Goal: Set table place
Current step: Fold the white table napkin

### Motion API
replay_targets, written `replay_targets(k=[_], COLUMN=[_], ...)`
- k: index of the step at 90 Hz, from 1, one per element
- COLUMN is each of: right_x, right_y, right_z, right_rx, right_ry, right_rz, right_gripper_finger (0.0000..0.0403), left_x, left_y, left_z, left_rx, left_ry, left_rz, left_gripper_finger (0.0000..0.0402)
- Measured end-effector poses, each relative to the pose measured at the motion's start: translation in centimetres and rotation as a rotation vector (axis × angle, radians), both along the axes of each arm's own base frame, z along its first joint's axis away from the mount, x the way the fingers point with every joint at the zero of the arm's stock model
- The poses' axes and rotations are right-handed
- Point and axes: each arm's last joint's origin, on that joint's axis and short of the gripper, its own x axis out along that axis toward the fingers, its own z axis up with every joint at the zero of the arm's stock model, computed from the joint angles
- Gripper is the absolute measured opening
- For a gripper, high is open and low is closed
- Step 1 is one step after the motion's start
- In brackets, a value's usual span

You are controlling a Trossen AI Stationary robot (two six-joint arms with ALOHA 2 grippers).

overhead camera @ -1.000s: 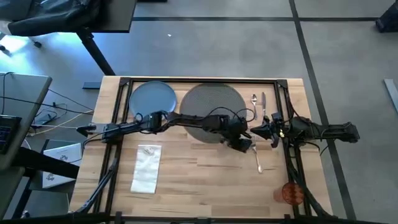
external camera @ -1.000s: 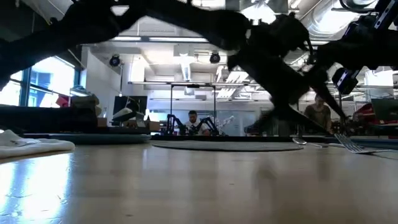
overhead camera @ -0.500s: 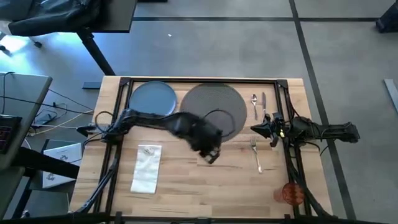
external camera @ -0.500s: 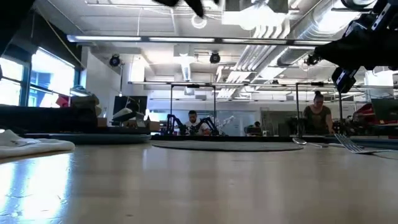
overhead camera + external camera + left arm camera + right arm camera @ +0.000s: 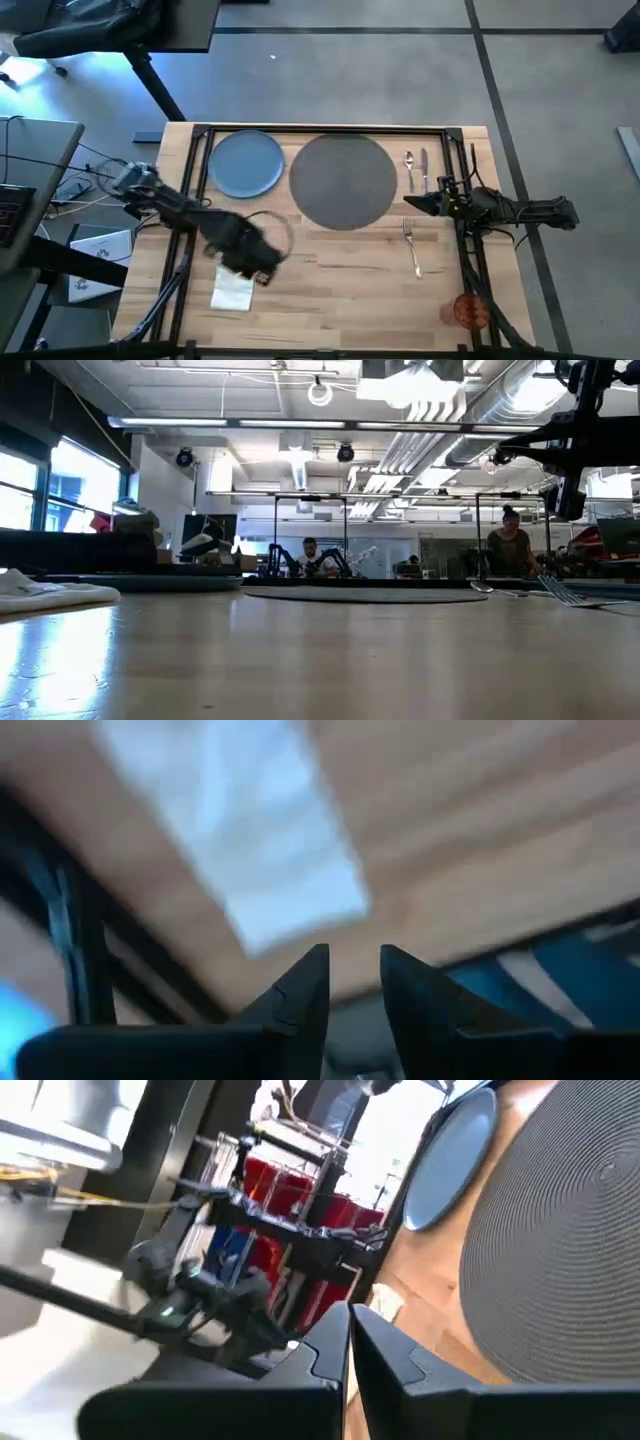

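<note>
High view: left gripper (image 5: 262, 272) over the white napkin (image 5: 232, 292) near the tabletop's left edge.
Its fingers stand slightly parted with nothing between them. The right gripper (image 5: 410, 203), closed and empty, waits by the right edge beside the woven mat (image 5: 342, 181); the blue plate (image 5: 247, 163) lies left of the mat, fork (image 5: 411, 246), spoon (image 5: 409, 166) and knife (image 5: 424, 167) right of it, the orange cup (image 5: 469, 311) at the near right corner of the table (image 5: 340, 285).

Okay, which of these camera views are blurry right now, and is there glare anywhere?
Left wrist view: heavily smeared, the napkin only a pale streak over the table, though the left gripper itself stays crisp. High view: sharp, apart from a soft left arm. Low view: ceiling lights flare, with a sheen on the tabletop. Right wrist view: bright blown-out background behind the plate.
</note>
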Motion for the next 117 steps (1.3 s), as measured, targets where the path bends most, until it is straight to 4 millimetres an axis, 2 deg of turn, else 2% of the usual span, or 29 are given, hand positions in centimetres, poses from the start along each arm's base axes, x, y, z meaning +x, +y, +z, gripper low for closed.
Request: replay_targets(k=[9, 23, 39, 53, 64, 77, 98, 110, 117], right_x=[0.0, 0.0, 0.0, 0.0, 0.0, 0.0, 0.0, 0.0, 0.0], right_y=[0.1, 0.1, 0.1, 0.1, 0.1, 0.1, 0.0, 0.0, 0.0], right_z=[0.0, 0.0, 0.0, 0.0, 0.0, 0.0, 0.0, 0.0, 0.0], right_rx=[0.000, 0.003, 0.003, 0.003, 0.003, 0.004, 0.007, 0.007, 0.008], right_ry=[0.004, 0.005, 0.005, 0.004, 0.004, 0.004, 0.003, 0.003, 0.003], right_rz=[0.019, 0.019, 0.018, 0.018, 0.018, 0.018, 0.017, 0.017, 0.017], right_gripper_finger=[0.0000, 0.0000, 0.0000, 0.0000, 0.0000, 0.0000, 0.0000, 0.0000, 0.0000], left_x=[-3.0, -5.7, -7.3, -7.9, -8.3, -8.4, -7.8, -7.4, -6.4], left_y=[-0.9, -2.5, -3.5, -3.1, -2.6, -2.3, -2.5, -2.8, -3.3], left_z=[-2.2, -6.4, -10.9, -12.6, -14.2, -14.7, -13.9, -13.1, -11.9], left_rx=[-0.083, -0.177, -0.229, -0.180, -0.147, -0.144, -0.137, -0.134, -0.156], left_ry=[0.035, 0.033, 0.062, 0.096, 0.107, 0.109, 0.042, 0.013, -0.049], left_rz=[0.104, 0.211, 0.248, 0.270, 0.269, 0.276, 0.270, 0.258, 0.250], left_gripper_finger=[0.0085, 0.0118, 0.0159, 0.0171, 0.0159, 0.0119, 0.0013, 0.0003, 0.0001])
